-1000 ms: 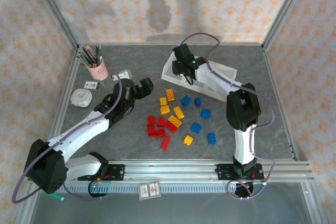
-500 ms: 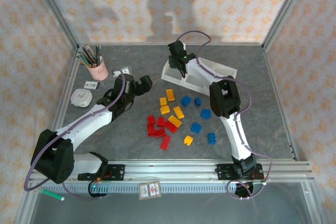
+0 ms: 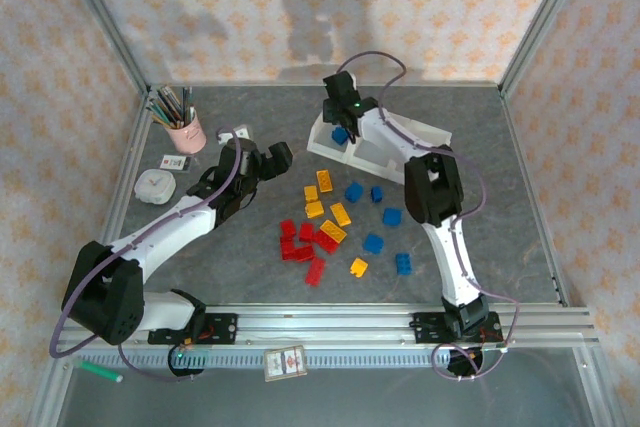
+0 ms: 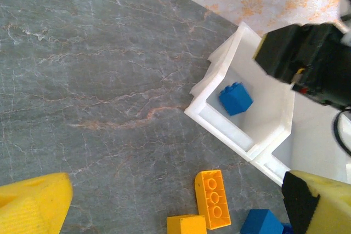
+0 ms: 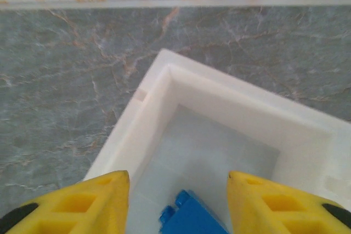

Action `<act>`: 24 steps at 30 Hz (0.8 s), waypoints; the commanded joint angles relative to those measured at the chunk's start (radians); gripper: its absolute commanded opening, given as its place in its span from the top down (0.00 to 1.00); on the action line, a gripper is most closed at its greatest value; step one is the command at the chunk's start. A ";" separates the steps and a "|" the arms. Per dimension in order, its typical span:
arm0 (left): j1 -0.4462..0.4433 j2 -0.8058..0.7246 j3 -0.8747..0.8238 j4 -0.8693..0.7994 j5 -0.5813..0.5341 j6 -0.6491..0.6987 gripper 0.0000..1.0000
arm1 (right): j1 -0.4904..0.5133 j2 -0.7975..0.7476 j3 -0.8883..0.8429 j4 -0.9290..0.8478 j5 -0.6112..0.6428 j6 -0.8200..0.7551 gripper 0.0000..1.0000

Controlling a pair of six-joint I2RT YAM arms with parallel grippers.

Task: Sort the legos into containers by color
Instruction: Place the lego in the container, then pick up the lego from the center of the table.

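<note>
My right gripper (image 3: 338,115) hangs open over the left end compartment of the white tray (image 3: 428,132). One blue lego (image 3: 341,134) lies on that compartment's floor, free of the fingers; it is the blue lego (image 5: 194,217) below my right gripper (image 5: 178,178) and the blue lego (image 4: 236,98) in the left wrist view. My left gripper (image 3: 274,159) is open and holds nothing, hovering left of the loose pile. On the table lie red legos (image 3: 305,242), yellow legos (image 3: 325,209) and blue legos (image 3: 385,217). A yellow lego (image 4: 213,198) lies just ahead of my left gripper (image 4: 176,190).
A pink pencil cup (image 3: 186,132) stands at the back left, with a round white object (image 3: 155,185) and small cards near it. Metal frame rails border the table on the sides. Bare grey tabletop (image 4: 98,80) stretches left of the tray.
My right gripper moved toward the back over the tray, then opened, and the blue lego now lies in the end compartment. My left arm shifted slightly toward the back.
</note>
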 commanded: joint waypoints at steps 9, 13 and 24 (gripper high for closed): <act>0.009 -0.069 -0.027 -0.024 0.100 -0.019 0.01 | 0.015 -0.381 -0.402 0.067 -0.096 0.102 0.42; -0.006 -0.093 -0.069 -0.022 0.130 -0.044 0.01 | 0.032 -0.466 -0.545 0.047 -0.095 0.128 0.39; -0.120 -0.124 -0.157 0.032 0.076 -0.127 0.01 | 0.091 -0.579 -0.855 0.035 -0.046 0.357 0.32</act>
